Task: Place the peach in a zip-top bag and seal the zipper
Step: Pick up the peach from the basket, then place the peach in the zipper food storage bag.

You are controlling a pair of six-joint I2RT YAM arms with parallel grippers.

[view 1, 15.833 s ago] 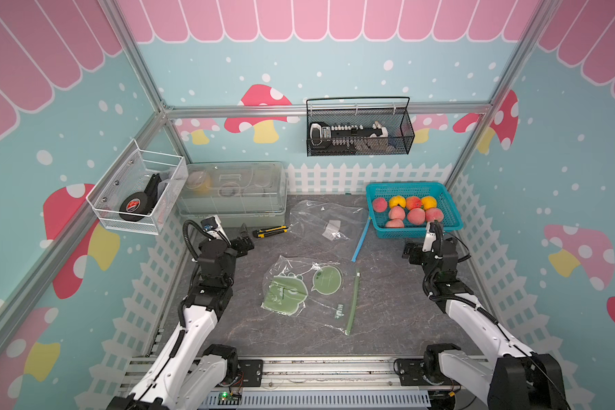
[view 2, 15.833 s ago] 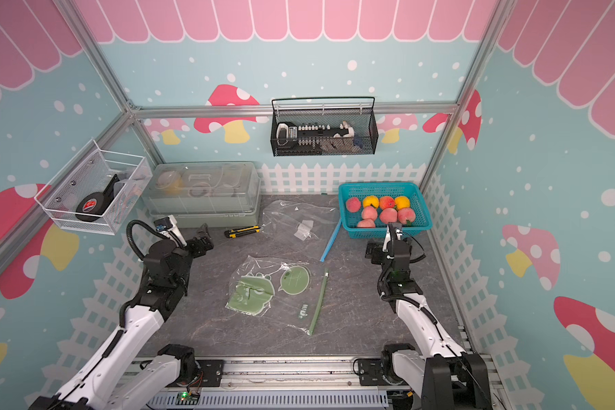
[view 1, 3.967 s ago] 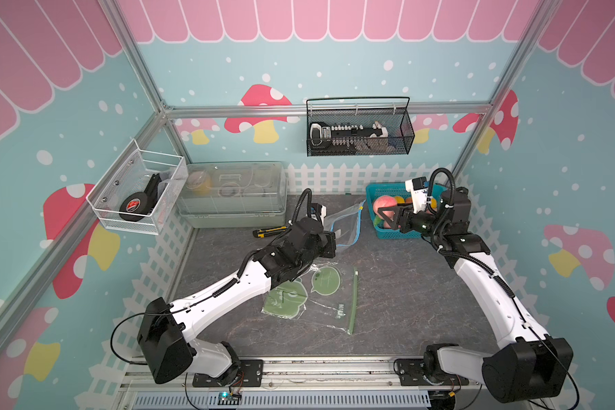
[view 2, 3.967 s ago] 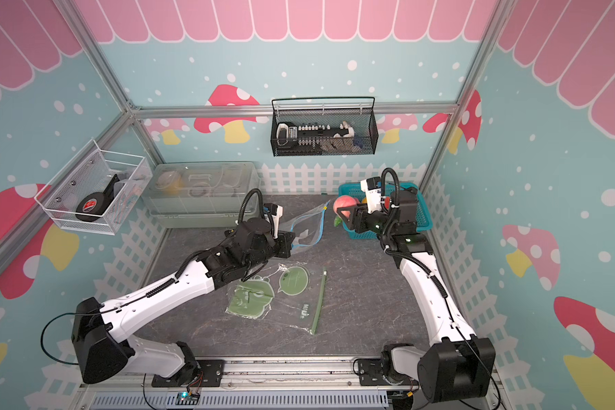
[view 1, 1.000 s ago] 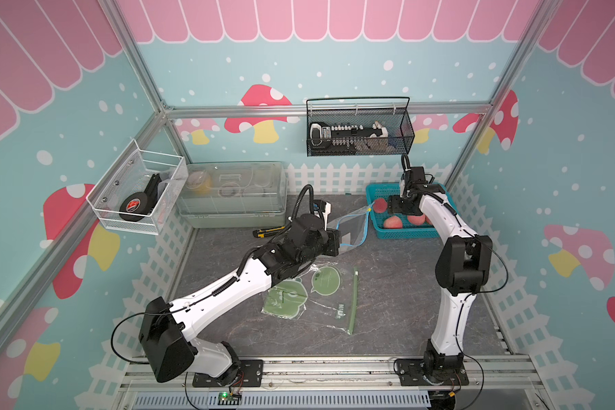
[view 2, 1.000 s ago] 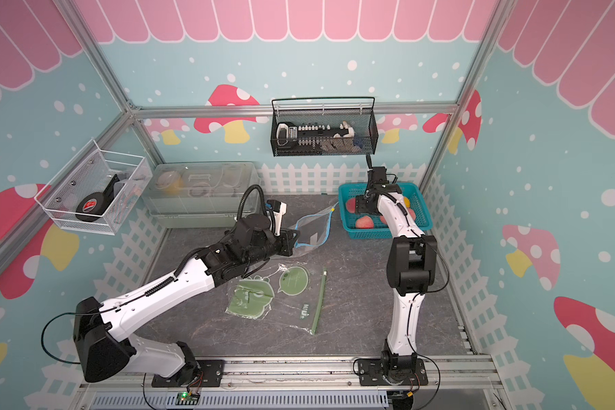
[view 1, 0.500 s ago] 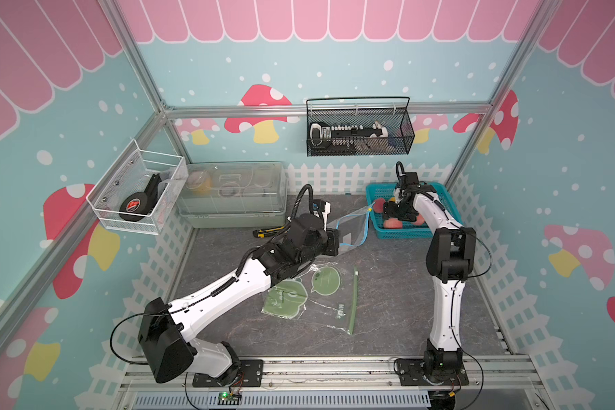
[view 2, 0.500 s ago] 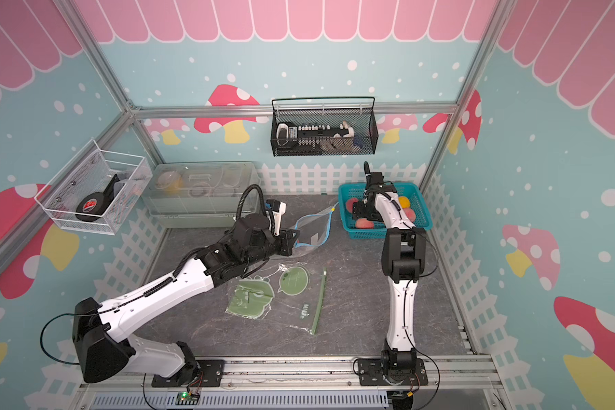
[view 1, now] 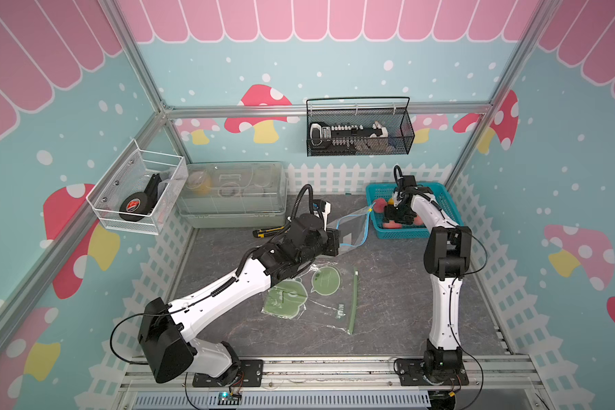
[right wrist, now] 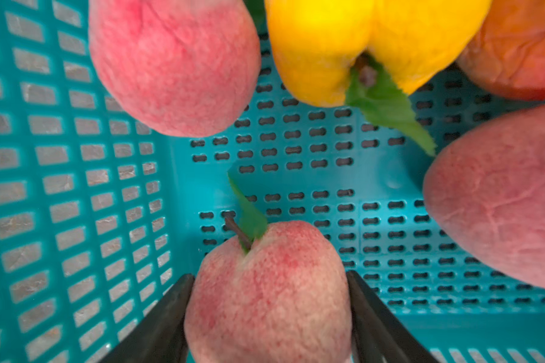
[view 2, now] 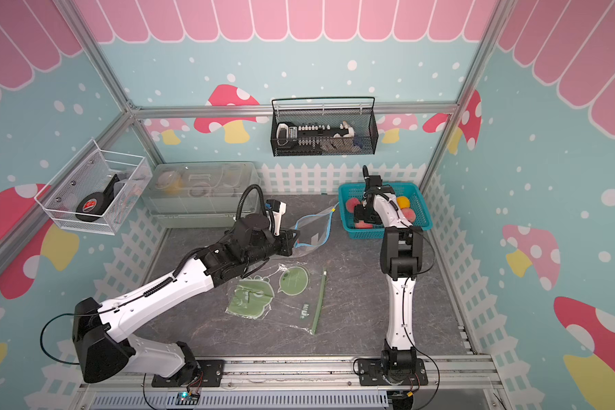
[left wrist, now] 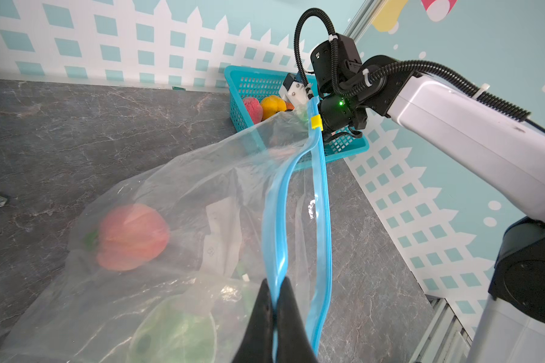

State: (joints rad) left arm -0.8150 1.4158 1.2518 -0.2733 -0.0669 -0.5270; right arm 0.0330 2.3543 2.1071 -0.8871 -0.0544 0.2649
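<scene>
Holding a clear zip-top bag with a blue zipper (view 1: 352, 229) by its rim at mid-table, the left gripper (left wrist: 274, 283) is seen pinched tight on the zipper strip. The mouth is left gaping toward the right. One pink peach (left wrist: 132, 237) is lodged inside this bag, beside a white paper slip (left wrist: 221, 226).

At far right, the teal perforated plastic basket (right wrist: 76, 157) is entered by the right gripper (right wrist: 269, 279). Its jaws are spread wide either side of a leafed pink peach (right wrist: 268, 298) and close against it; a firm clamp cannot be told. A yellow fruit (right wrist: 343, 47), an orange one and two more pink ones are also in the basket.

A second clear bag with a green zipper (view 1: 334, 314) is laid flat nearer, with green cartoon cut-outs (view 1: 284, 301) inside.
</scene>
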